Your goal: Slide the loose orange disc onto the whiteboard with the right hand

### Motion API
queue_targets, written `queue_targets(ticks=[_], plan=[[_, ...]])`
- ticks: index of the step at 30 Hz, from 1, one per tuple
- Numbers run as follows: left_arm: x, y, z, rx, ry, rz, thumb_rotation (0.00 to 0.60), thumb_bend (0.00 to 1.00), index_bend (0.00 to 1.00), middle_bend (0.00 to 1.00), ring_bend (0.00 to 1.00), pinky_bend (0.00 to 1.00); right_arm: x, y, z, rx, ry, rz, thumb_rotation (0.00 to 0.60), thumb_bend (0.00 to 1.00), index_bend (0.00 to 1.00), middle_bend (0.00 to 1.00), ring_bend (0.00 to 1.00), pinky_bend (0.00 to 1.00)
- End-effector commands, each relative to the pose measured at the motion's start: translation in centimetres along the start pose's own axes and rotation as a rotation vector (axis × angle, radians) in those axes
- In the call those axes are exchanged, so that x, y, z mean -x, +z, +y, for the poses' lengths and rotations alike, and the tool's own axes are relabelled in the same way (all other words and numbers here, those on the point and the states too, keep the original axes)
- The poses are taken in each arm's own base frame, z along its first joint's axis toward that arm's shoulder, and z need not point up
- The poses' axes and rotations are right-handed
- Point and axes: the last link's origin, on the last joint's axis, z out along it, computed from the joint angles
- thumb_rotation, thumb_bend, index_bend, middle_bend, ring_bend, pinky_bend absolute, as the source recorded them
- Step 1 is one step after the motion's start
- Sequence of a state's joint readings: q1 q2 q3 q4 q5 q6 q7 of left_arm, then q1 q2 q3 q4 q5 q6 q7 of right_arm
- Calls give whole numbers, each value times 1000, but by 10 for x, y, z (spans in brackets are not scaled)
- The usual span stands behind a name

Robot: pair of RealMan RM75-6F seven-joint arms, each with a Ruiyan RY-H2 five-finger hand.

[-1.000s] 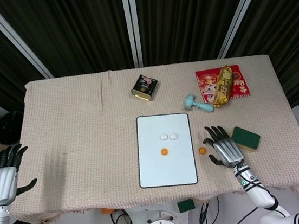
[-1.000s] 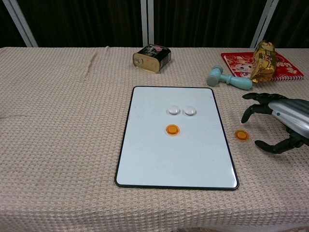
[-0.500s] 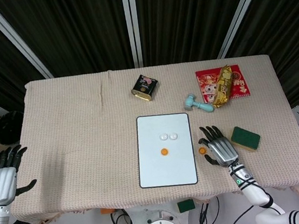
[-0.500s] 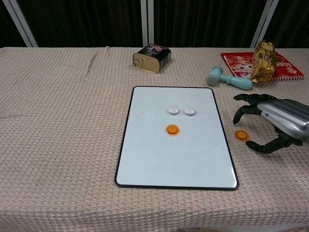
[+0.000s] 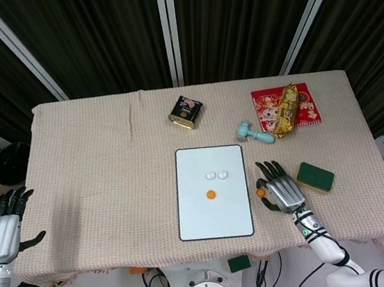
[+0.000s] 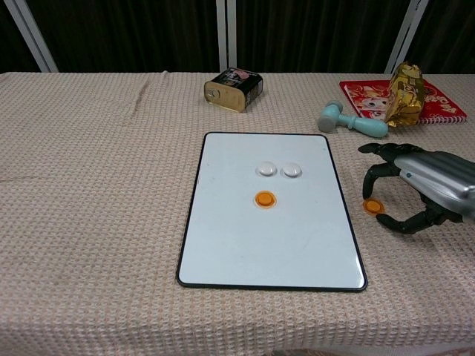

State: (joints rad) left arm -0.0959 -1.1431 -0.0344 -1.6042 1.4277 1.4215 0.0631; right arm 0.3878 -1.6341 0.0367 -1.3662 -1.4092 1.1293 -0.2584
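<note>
The loose orange disc [image 6: 372, 206] lies on the tablecloth [image 6: 104, 185] just right of the whiteboard [image 6: 245, 245], off its black rim. It is judged light, stiff and thin; a thumb-and-finger pinch on its edges is preferred to pressing on its top face. The right hand's thumb and index finger have closed on its edges from either side.

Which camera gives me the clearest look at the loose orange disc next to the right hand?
Chest view: the loose orange disc shows large on the cloth, between the right hand's thumb and index finger. Head view shows it tiny.
</note>
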Motion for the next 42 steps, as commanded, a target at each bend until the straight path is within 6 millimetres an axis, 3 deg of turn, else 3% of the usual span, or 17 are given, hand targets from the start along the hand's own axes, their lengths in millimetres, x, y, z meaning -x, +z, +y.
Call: queue_targets(ticks=[1,10,22,42], plan=[[0,0,0,0,-1,2,597,106,134,87,11,69,-3,0,-2,-9,10,16,600,393,489,0,0,0],[-3,-3,-4,-13,0,13,597,106,134,87,11,69,-25,13,-30,-112,-21,69,600,396,506,0,0,0],[-7,-3,-5,-6,0,19,598,106,134,87,11,70,-23,39,-74,-170,-89,48,600,395,516,0,0,0],[-8,-5,-11,-12,-9,35,597,106,136,87,11,70,-7,50,-89,-182,-104,-10,600,395,521,0,0,0]])
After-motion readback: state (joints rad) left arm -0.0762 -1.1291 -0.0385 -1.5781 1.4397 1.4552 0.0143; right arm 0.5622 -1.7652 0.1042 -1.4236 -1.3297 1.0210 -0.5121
